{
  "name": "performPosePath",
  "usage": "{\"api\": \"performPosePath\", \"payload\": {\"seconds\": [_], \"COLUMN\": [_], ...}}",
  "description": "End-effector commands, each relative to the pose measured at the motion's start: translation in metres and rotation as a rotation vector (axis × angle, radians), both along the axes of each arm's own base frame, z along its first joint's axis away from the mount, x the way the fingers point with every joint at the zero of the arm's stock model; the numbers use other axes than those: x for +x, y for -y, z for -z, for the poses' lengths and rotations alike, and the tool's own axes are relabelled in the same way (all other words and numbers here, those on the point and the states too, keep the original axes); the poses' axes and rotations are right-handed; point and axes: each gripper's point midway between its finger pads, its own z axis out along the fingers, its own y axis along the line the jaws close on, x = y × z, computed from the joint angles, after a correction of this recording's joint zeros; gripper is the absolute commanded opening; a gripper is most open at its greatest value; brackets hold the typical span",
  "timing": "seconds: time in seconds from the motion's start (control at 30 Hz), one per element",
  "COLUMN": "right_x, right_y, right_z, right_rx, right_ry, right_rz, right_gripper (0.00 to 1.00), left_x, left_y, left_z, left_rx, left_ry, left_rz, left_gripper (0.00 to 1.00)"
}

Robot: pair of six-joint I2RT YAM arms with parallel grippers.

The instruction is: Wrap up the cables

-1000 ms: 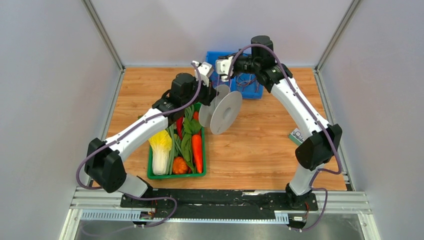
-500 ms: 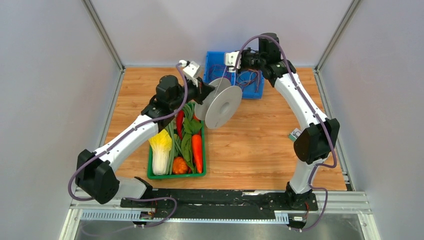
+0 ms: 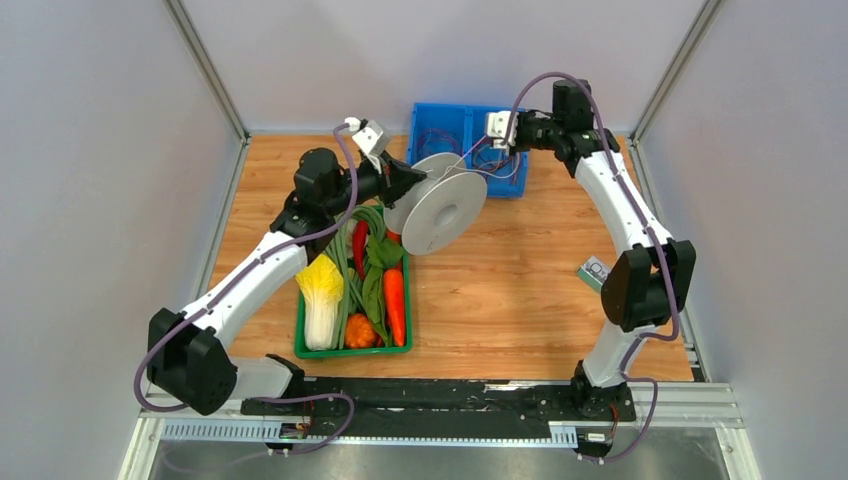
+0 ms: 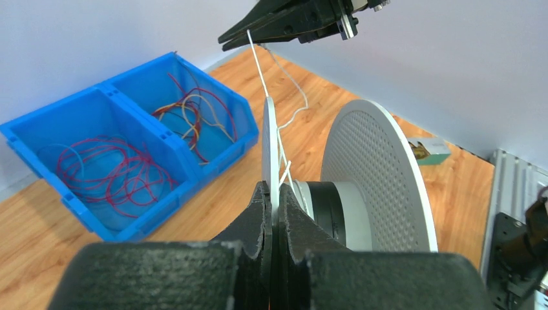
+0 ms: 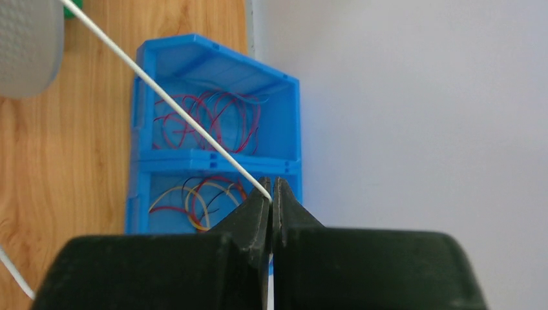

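A blue two-compartment plastic bin (image 3: 432,106) sits at upper centre of the light wooden tabletop (image 3: 500,300), holding a purple-red wire coil (image 4: 110,171) and a red-and-yellow wire coil (image 4: 194,113) in separate compartments. Left of centre, a green plastic tray (image 3: 350,351) holds a pale cabbage (image 3: 320,300), an orange carrot (image 3: 394,305) and leafy greens (image 3: 378,268); a small green-and-white box (image 3: 594,270) lies at right.

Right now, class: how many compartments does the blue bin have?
2: left compartment holds purple-red wire loops; right compartment holds red and yellow wires. None hidden.
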Motion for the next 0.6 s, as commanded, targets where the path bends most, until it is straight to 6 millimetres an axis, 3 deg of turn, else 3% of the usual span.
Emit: {"api": "performPosePath", "payload": {"seconds": [0.0, 0.03, 0.07, 0.3, 0.37, 0.57], "right_x": [0.034, 0.03, 0.025, -0.016, -0.023, -0.035], "right_y": [0.126, 0.128, 0.143, 0.156, 0.159, 0.176], "right_z": [-0.03, -0.023, -0.016, 0.045, 0.057, 0.085], "right_rx": [-0.099, -0.091, -0.095, -0.108, -0.115, -0.119], "right_ry": [0.156, 0.122, 0.088, -0.084, -0.111, -0.2], "right_rz": [0.367, 0.375, 0.401, 0.413, 0.423, 0.475], "right_gripper": [0.01, 0.01, 0.01, 0.01, 0.01, 0.01], "left_x": [-0.059, -0.059, -0.061, -0.049, -0.042, -0.04], "left_y": [0.004, 0.003, 0.001, -0.012, -0.02, -0.027], "left_z": [-0.015, -0.02, -0.027, -0.08, -0.096, -0.121], "left_rx": [-0.029, -0.033, -0.041, -0.161, -0.211, -0.256], "left_ry": [-0.1, -0.097, -0.087, -0.106, -0.11, -0.096], "left_rz": [0.248, 0.254, 0.261, 0.245, 0.237, 0.226], "left_gripper": [0.0, 0.0, 0.0, 0.0, 0.0, 0.0]}}
